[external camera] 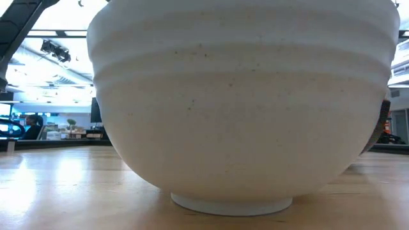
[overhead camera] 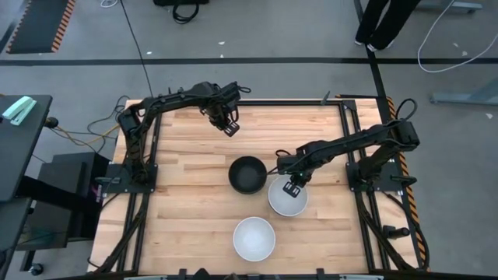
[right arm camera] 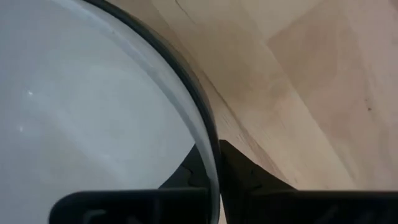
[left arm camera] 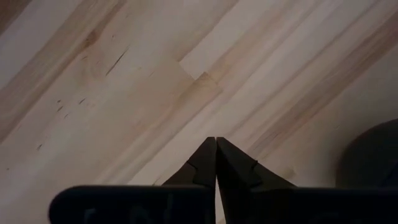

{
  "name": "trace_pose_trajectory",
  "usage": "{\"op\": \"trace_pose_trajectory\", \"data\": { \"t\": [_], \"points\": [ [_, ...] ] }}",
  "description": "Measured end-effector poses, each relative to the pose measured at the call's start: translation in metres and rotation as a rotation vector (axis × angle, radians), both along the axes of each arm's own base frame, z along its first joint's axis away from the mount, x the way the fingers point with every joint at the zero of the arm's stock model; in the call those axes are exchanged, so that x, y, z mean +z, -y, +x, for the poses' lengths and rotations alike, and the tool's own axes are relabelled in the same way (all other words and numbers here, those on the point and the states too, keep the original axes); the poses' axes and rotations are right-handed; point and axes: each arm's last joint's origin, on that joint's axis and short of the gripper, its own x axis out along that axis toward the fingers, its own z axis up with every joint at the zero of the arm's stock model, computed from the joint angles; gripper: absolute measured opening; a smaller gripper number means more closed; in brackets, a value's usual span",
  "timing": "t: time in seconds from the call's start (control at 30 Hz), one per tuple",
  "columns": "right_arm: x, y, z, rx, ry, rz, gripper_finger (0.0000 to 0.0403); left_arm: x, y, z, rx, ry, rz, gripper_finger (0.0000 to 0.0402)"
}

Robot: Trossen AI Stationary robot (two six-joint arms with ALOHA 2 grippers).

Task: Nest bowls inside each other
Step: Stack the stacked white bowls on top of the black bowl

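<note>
The right gripper [overhead camera: 292, 189] sits at the far rim of a white bowl [overhead camera: 288, 197], and its wrist view shows why it is held that way: one dark finger [right arm camera: 245, 171] stands outside the bowl wall and the other inside, the thin rim running between them, so the pincer is closed on the rim, a pinch that lets a bowl be lifted by its edge without reaching under it. Just beside this pincer, toward the table's middle, stands a black bowl [overhead camera: 248, 174], mouth up; its dark rim looks to touch or nearly touch the white bowl's, which suits a short carry if the held bowl is meant to go into it, or the reverse; which will receive which I cannot tell. A second white bowl [overhead camera: 254, 238] rests well apart from the pincer, toward the near edge of the wooden table [overhead camera: 187, 225], and it fills the low view, hiding the rest. Only these three bowls show. The left gripper [overhead camera: 229, 124] waits over bare wood at the far side, its fingers [left arm camera: 205, 163] pressed together on nothing, kept clear of the working arm. Nothing seems nested yet, by my reading.
</note>
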Motion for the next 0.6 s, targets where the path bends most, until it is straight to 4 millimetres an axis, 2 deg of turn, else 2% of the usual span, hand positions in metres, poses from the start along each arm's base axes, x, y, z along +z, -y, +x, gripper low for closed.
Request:
{"op": "trace_pose_trajectory", "data": {
  "t": [0.2,0.3,0.43,0.6],
  "points": [
    [0.006,0.003,-0.002,0.027,0.01,-0.021,0.0014,0.0,-0.007,-0.005,-0.005,-0.008,0.001,0.002],
    [0.015,0.003,0.003,0.057,0.039,-0.019,0.0014,0.0,-0.012,-0.009,0.008,-0.014,-0.001,0.0015],
    [0.038,0.005,0.009,0.089,0.064,-0.025,0.0014,0.0,-0.019,-0.015,0.009,-0.02,-0.001,0.0009],
    [0.078,0.016,0.015,0.109,0.081,-0.078,0.0014,0.0,-0.029,-0.023,0.019,-0.027,-0.002,0.0017]
  ]
}}
